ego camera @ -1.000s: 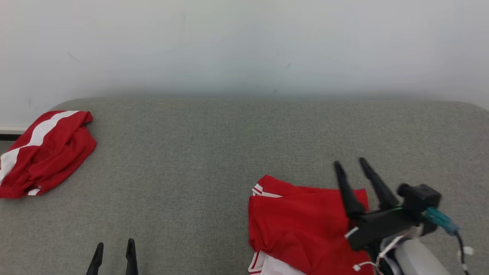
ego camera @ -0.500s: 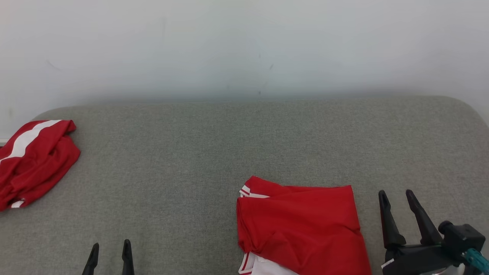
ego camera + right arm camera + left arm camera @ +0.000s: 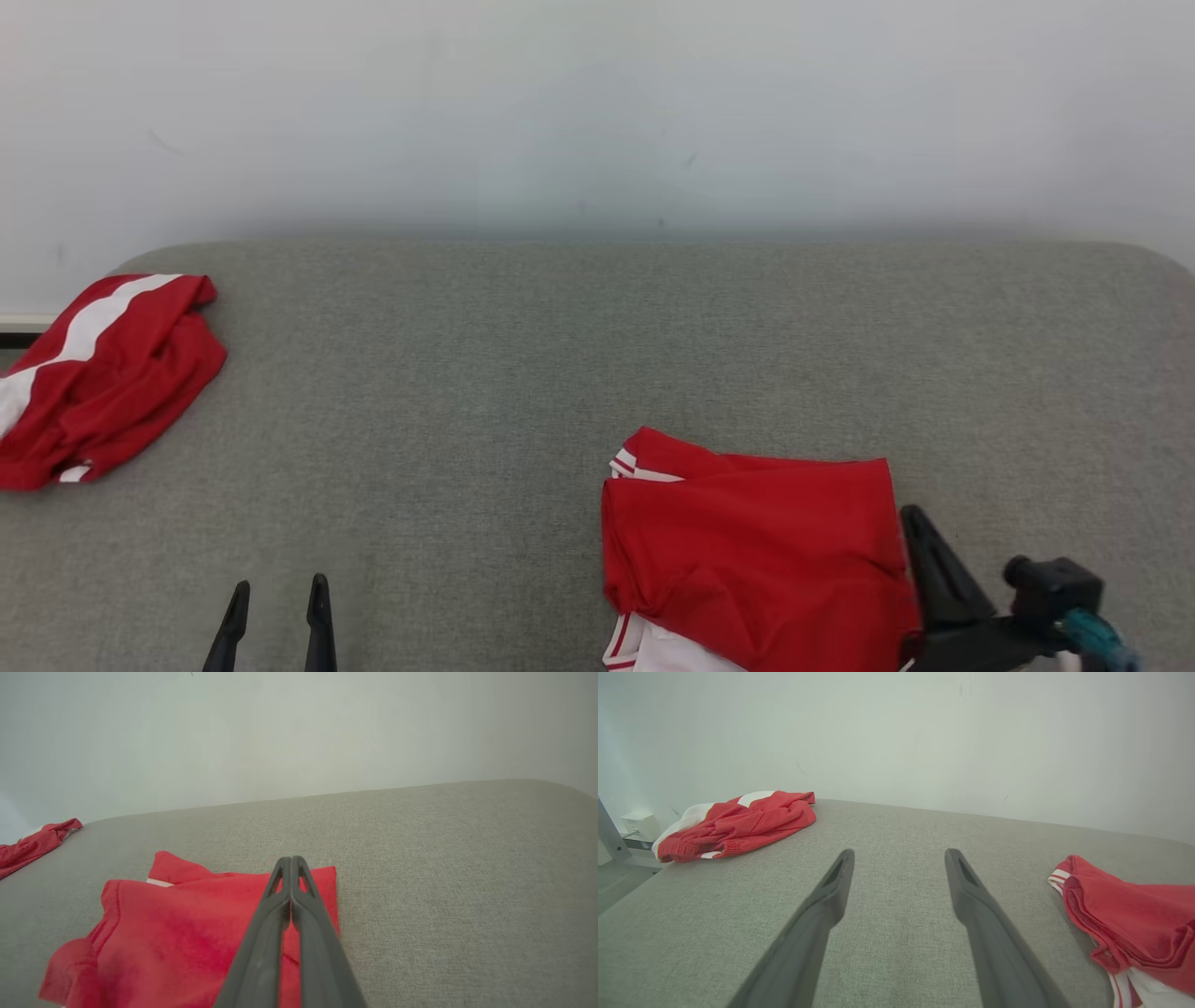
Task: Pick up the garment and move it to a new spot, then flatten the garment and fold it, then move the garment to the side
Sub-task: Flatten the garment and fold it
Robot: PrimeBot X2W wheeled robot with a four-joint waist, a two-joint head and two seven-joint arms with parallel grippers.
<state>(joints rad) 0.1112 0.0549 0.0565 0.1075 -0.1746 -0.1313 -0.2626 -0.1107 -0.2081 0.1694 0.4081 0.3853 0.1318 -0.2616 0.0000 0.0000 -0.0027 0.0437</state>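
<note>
A folded red garment [image 3: 747, 560] with white trim lies on the grey padded surface at the lower right; it also appears in the left wrist view [image 3: 1134, 924] and the right wrist view [image 3: 187, 924]. My right gripper [image 3: 913, 521] sits just off the garment's right edge, fingers pressed together. In the right wrist view the shut gripper [image 3: 290, 859] points over the garment's far right corner with no cloth between the fingers. My left gripper [image 3: 277, 597] stands open at the lower left, well apart from the garment, its fingers [image 3: 840, 868] spread over bare fabric.
A second red garment [image 3: 103, 373] with a white stripe lies crumpled at the far left edge of the grey surface [image 3: 523, 373]; the left wrist view shows it too [image 3: 738, 821]. A pale wall rises behind the surface.
My right gripper has closed its fingers and dropped lower right, ending against the garment's right edge. The camera swung a little and back. The left gripper has stayed put.
</note>
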